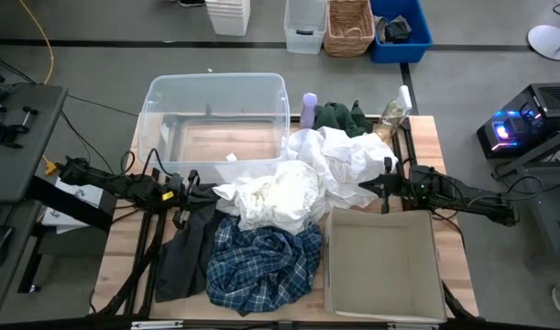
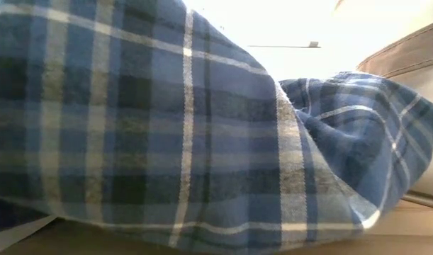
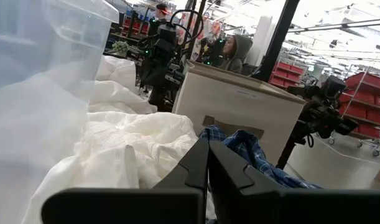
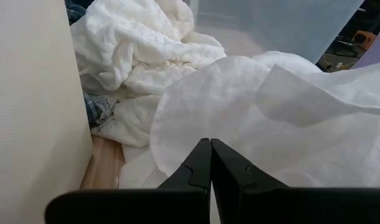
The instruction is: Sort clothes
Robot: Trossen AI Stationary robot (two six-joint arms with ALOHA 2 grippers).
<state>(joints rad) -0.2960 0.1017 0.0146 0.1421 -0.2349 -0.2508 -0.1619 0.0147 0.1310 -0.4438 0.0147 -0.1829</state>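
Note:
A heap of white and cream clothes point(image 1: 302, 179) lies mid-table, with a blue-and-white plaid shirt point(image 1: 261, 261) in front of it that fills the low view point(image 2: 166, 127). A black-grey piece point(image 1: 181, 249) lies at the near left. A dark green piece point(image 1: 342, 116) lies at the far side. My left gripper point(image 1: 192, 186) is shut just above the black-grey piece's far end; in its wrist view point(image 3: 208, 163) no cloth shows between the fingers. My right gripper point(image 1: 384, 186) is shut at the white heap's right edge point(image 4: 210, 149). My right gripper's shut fingertips point(image 4: 205, 155) stand level over a rounded flap of white cloth point(image 4: 196, 106), coming from the table's right. I cannot tell whether they touch or pinch it.
A clear plastic tub point(image 1: 215, 119) stands at the far left. A beige square fabric bin point(image 1: 382, 261) stands at the near right, close beside my right gripper point(image 4: 34, 93). A purple bottle point(image 1: 309, 108) and a small clear item point(image 1: 394, 115) stand at the far edge.

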